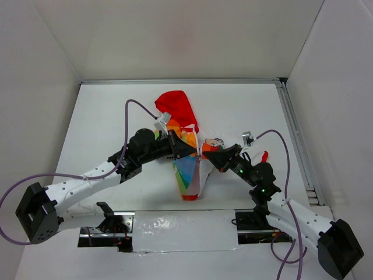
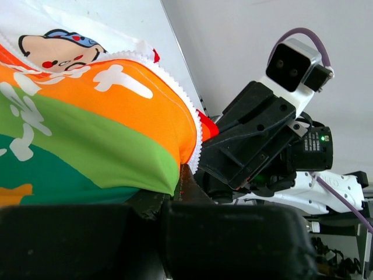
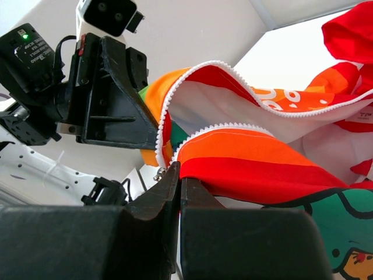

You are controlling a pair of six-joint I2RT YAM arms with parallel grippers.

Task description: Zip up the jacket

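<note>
- Grip, left side of the jacket [image 1: 187, 175]: left tool [image 1: 193, 151] has its jaws together, clamped on the jacket's front edge. Likely reason: to anchor one zipper side so it cannot slide.
- Jacket itself: lies on the desk [image 1: 111, 116], red hood [image 1: 175, 108] at its far end and rainbow panel toward the white strip [image 1: 180, 224] on its near side. The cloth between the two grips is pulled into a raised ridge, presumably to draw both front edges taut and close.
- Grip, right side of the jacket: right tool [image 1: 206, 153] is also closed, pinching the opposite front edge. The two tips nearly meet over the jacket's middle.
- Left wrist view: left tool [image 2: 175, 195] bites the orange-green panel where the white teeth run down. The right tool [image 2: 245, 151] sits just beyond that edge. The grip depth is invisible from above.
- Top view: only this one gives the whole jacket and both arms converging on it.
- Right wrist view: right tool [image 3: 178, 181] is shut on a red-orange edge. The zipper teeth [image 3: 233, 67] of both sides stand apart, so nothing is zipped yet. A small metal piece hangs at the tip, possibly the slider. I cannot confirm this.
</note>
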